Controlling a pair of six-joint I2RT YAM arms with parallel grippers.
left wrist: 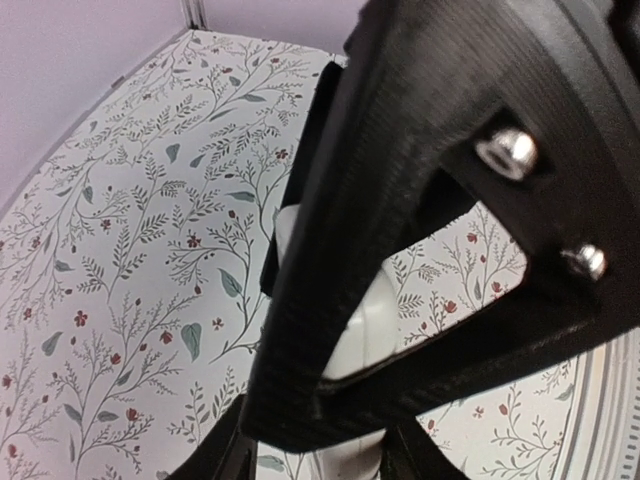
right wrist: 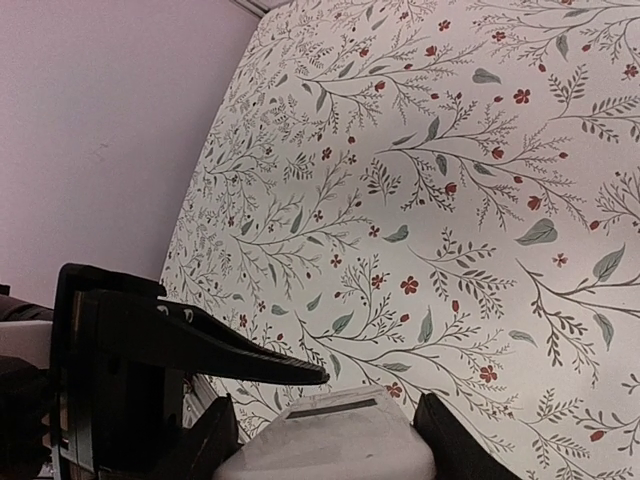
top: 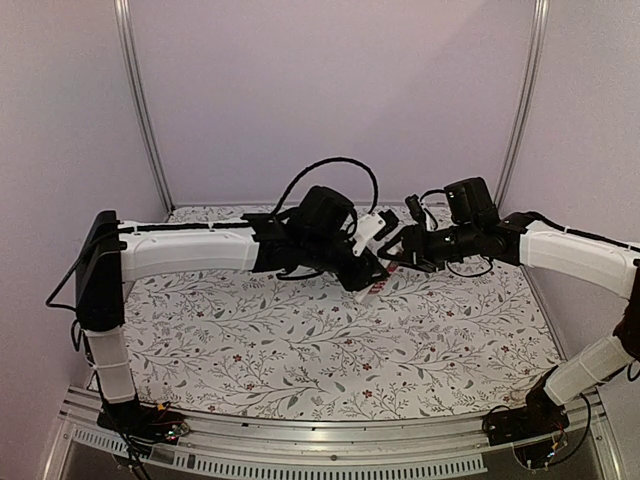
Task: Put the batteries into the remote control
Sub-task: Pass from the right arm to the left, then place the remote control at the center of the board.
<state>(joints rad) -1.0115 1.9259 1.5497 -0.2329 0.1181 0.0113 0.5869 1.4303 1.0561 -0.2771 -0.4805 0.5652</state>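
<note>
Both arms meet above the middle of the table, with the remote control (top: 372, 240) between them in the air. Its white body points up and its red face (top: 378, 288) hangs low. My left gripper (top: 360, 268) is closing on it. In the left wrist view the white body (left wrist: 405, 300) runs out from my left gripper (left wrist: 335, 468), and the black right gripper (left wrist: 460, 120) crosses in front. My right gripper (top: 393, 252) is shut on the remote's white end (right wrist: 335, 450), which fills the gap in my right gripper (right wrist: 325, 410). The batteries are not in view.
The table carries a floral-print cloth (top: 300, 340). Pale walls and two metal posts (top: 140, 100) close the back and sides. A metal rail (top: 330, 445) runs along the near edge by the arm bases. A black cable (top: 330, 165) loops above the left wrist.
</note>
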